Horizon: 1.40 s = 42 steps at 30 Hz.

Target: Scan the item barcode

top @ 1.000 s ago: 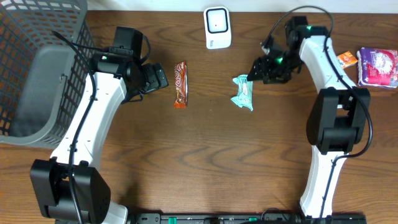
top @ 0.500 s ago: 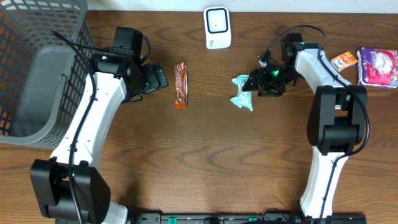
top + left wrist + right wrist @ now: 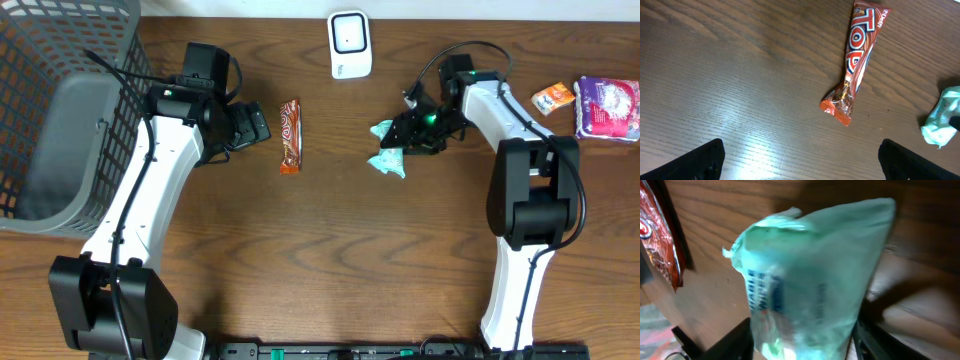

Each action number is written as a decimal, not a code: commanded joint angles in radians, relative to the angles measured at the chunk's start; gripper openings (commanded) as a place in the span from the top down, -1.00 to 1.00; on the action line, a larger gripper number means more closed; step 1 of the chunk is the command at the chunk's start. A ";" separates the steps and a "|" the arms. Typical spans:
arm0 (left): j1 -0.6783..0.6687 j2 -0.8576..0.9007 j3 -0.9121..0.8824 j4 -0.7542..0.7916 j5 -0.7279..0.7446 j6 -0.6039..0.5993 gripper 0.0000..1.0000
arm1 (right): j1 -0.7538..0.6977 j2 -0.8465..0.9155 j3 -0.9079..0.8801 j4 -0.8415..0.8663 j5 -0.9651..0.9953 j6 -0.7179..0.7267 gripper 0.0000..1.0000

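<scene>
Snacks mid-table number two: one teal packet (image 3: 388,158) sits between the right gripper (image 3: 402,138)'s jaws (grip unclear), and one Top chocolate bar (image 3: 289,135) lies beside the left gripper (image 3: 262,125)'s wide-spread jaws, with one white scanner (image 3: 349,44) beyond.

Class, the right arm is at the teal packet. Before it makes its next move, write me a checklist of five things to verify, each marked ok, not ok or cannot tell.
1. The teal packet sits between the fingers of the right gripper: ok.
2. The grip is firm enough to lift: cannot tell; the contact is hidden.
3. The barcode side is known: cannot tell; the print is blurred in the wrist view.
4. The white scanner is uncovered, with bare table between it and the packet: ok.
5. The left gripper is open, apart from the chocolate bar and out of the way: ok.
</scene>
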 commanded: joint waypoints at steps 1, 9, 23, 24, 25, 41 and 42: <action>0.001 0.000 0.009 -0.002 -0.013 -0.002 -0.96 | 0.021 0.002 -0.030 0.029 0.032 0.058 0.03; 0.001 0.000 0.009 -0.003 -0.013 -0.002 -0.95 | 0.064 0.002 -0.061 0.078 0.031 0.123 0.98; 0.001 0.000 0.009 -0.002 -0.013 -0.002 -0.96 | 0.095 -0.026 0.101 0.022 0.020 0.204 0.98; 0.001 0.000 0.009 -0.002 -0.013 -0.002 -0.96 | 0.096 -0.032 0.114 0.022 0.020 0.210 0.98; 0.001 0.000 0.009 -0.002 -0.013 -0.002 -0.95 | 0.098 -0.040 0.129 0.024 0.020 0.217 0.98; 0.001 0.000 0.009 -0.003 -0.013 -0.002 -0.96 | 0.127 -0.065 0.249 0.553 0.085 0.606 0.98; 0.001 0.000 0.009 -0.002 -0.013 -0.002 -0.96 | 0.133 -0.065 0.249 0.592 0.121 0.636 0.98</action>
